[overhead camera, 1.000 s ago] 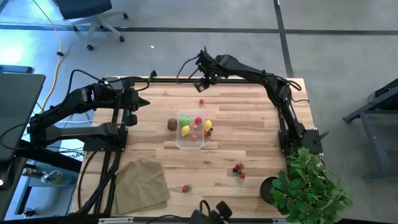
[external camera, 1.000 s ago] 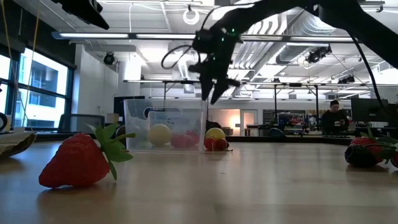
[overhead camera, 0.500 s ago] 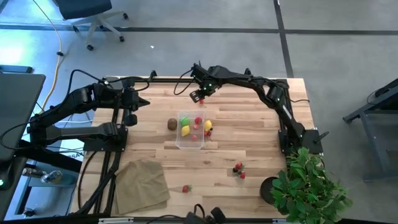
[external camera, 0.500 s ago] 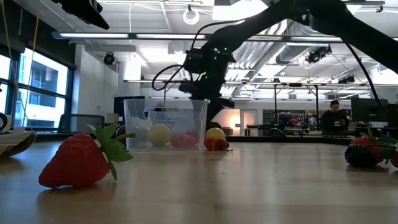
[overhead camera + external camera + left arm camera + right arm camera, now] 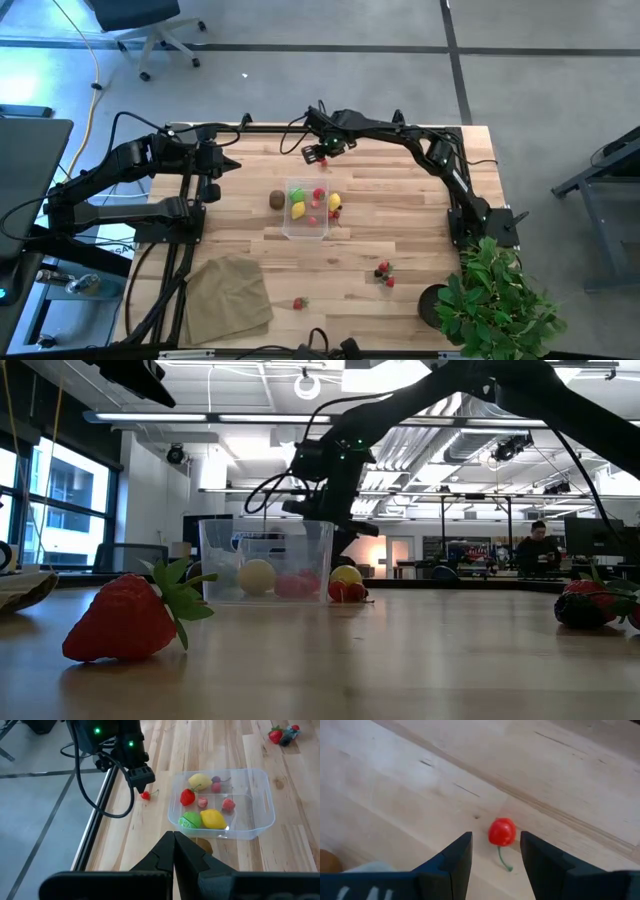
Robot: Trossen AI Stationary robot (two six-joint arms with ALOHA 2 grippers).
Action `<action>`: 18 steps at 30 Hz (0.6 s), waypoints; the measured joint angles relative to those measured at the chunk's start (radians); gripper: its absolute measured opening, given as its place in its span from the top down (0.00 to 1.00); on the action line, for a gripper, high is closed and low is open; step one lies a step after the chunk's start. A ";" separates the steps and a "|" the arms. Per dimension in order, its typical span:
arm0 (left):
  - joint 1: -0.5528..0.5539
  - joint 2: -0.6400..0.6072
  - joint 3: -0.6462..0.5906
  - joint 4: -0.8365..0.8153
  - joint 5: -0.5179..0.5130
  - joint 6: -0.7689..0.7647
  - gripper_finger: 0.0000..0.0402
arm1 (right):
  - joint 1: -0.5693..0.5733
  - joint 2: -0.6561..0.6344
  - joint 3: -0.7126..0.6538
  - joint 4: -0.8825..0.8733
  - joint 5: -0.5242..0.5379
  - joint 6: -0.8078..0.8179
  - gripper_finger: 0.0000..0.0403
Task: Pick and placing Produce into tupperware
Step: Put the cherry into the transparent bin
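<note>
The clear tupperware (image 5: 306,210) stands mid-table with a lemon (image 5: 213,818), a green ball (image 5: 190,820) and red berries inside. A red cherry (image 5: 501,832) with a green stem lies on the wood toward the far edge from the tub. My right gripper (image 5: 495,851) is open and hangs low over the cherry, one finger on either side, touching nothing; the left wrist view shows it (image 5: 141,779) just above the cherry (image 5: 145,795). A kiwi (image 5: 276,200) and a second lemon (image 5: 334,203) lie beside the tub. My left gripper (image 5: 173,839) is shut and waits at the table's left.
A strawberry and a dark berry (image 5: 384,272) lie toward the near right, and another strawberry (image 5: 298,303) sits near the front edge. The tan cloth (image 5: 228,295) covers the near left corner. A leafy potted plant (image 5: 495,300) stands at the near right corner.
My right gripper has come down from above the table's far edge toward the cherry, shifting slightly toward the left and near edges. It now hangs low over the cherry. The left arm and the fruits have kept still.
</note>
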 joint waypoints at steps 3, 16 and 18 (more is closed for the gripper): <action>0.000 0.000 0.000 0.000 0.000 0.000 1.00 | 0.005 0.000 0.000 0.002 0.014 0.028 0.61; 0.000 0.000 0.000 0.000 0.000 0.000 1.00 | 0.013 0.036 0.001 -0.032 0.041 0.070 0.41; 0.000 0.000 0.000 0.000 0.000 0.000 1.00 | 0.013 0.046 0.001 -0.023 0.041 0.070 0.40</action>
